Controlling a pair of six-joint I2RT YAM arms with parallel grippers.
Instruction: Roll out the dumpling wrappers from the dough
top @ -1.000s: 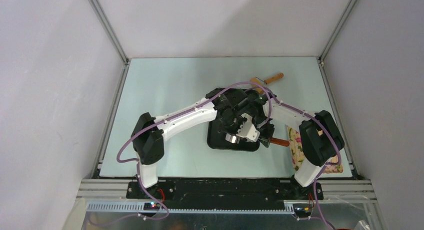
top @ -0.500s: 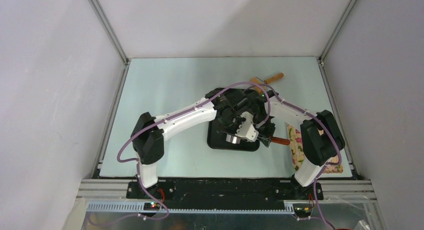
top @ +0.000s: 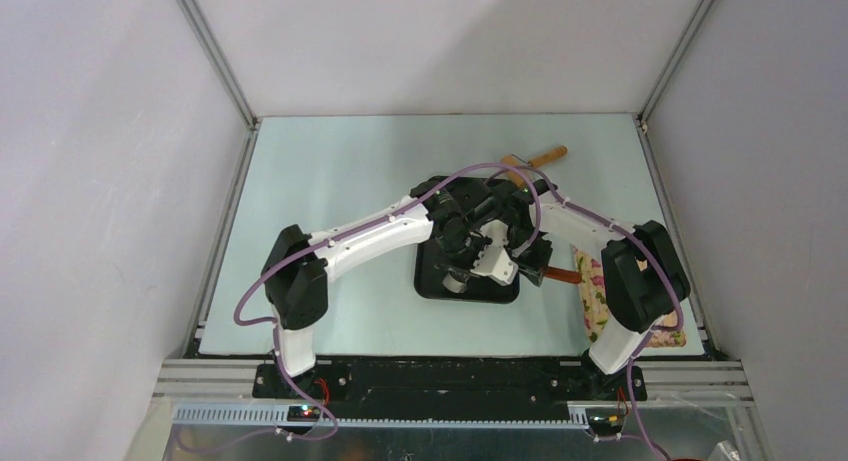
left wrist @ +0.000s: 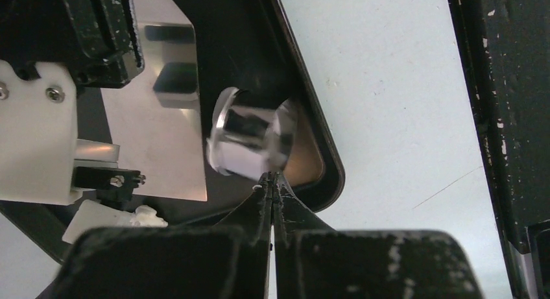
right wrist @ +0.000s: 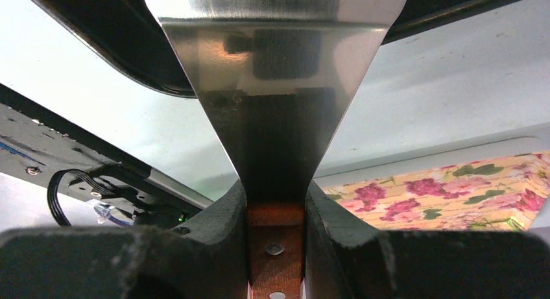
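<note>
**A:** What has been changed in the last second?

**B:** Little. From above, the scraper (right wrist: 272,72) is seen to have been drawn slightly away from the arm bases. The cup (left wrist: 250,140) has been nudged a touch leftward on the tray (left wrist: 311,130).

**A:** How are the grippers set?

**B:** The left gripper (left wrist: 273,177) is pressed fully together with nothing held. Its tips are placed at the cup's lower edge, though contact cannot be confirmed. The right gripper (right wrist: 274,195) is clamped on the scraper's wooden handle, and the blade is laid out over the tray.

**A:** And where is the dough (left wrist: 144,215) found?

**B:** A small white lump is glimpsed in the left wrist view, beside the blade's corner and under the right gripper's white mount. It is part of that mount, not the dough. From above no dough is seen either.

**A:** What is meant for the task?

**B:** No wrapper can be seen, so rolling is judged not yet begun. The small shifts are read as positioning, with the cup being steadied or cleared while the blade is worked over the tray.
</note>
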